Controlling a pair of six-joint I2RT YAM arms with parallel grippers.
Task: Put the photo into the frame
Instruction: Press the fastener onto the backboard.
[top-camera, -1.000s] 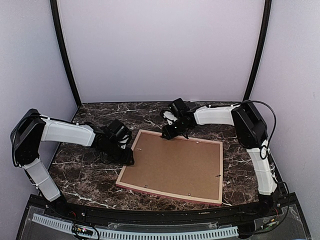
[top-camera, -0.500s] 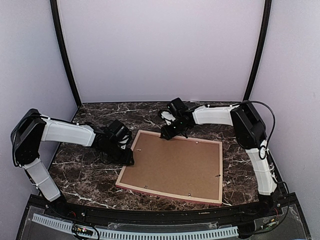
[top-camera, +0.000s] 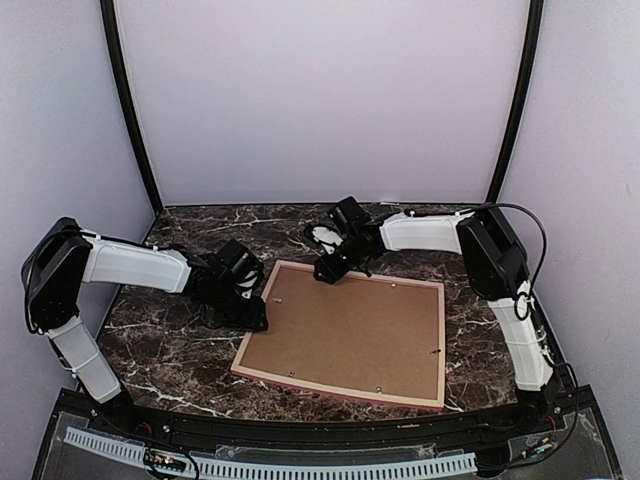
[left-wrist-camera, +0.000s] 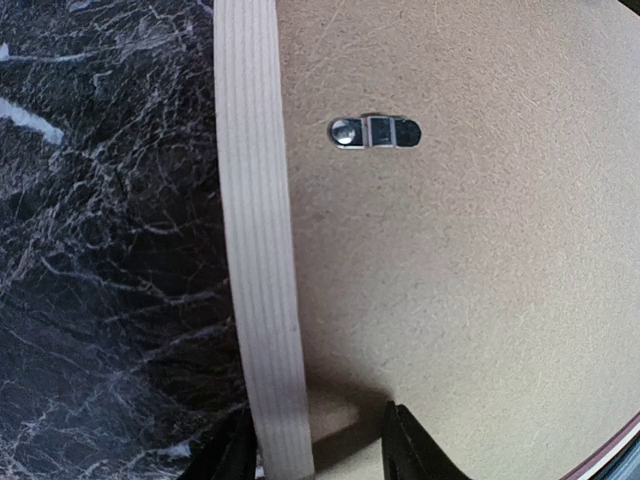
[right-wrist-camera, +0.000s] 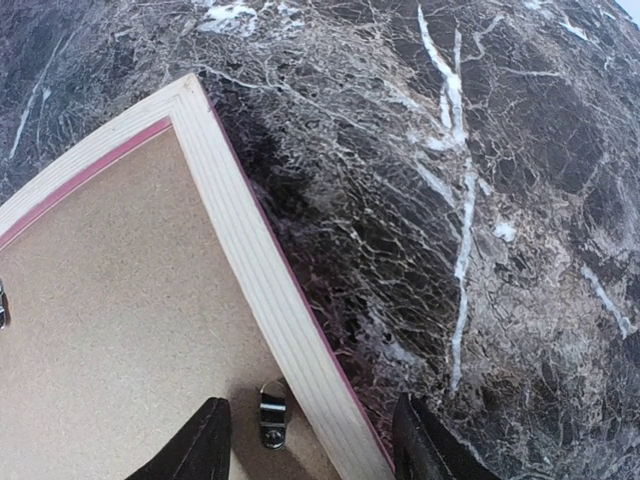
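The frame lies face down on the marble table, with its tan back up and the pink-red edge showing. A brown backing board fills it. The photo is hidden. My left gripper is at the frame's left rail. In the left wrist view the gripper is open, with its jaws on either side of the rail. My right gripper is at the far rail near the far-left corner. In the right wrist view the gripper is open and straddles the rail.
Small metal turn clips sit on the backing board: one by the left rail and one by the far rail between the right jaws. Bare dark marble surrounds the frame. Walls enclose the back and sides.
My right gripper has slid left along the frame's far rail toward the far-left corner. The left gripper and the frame have not moved.
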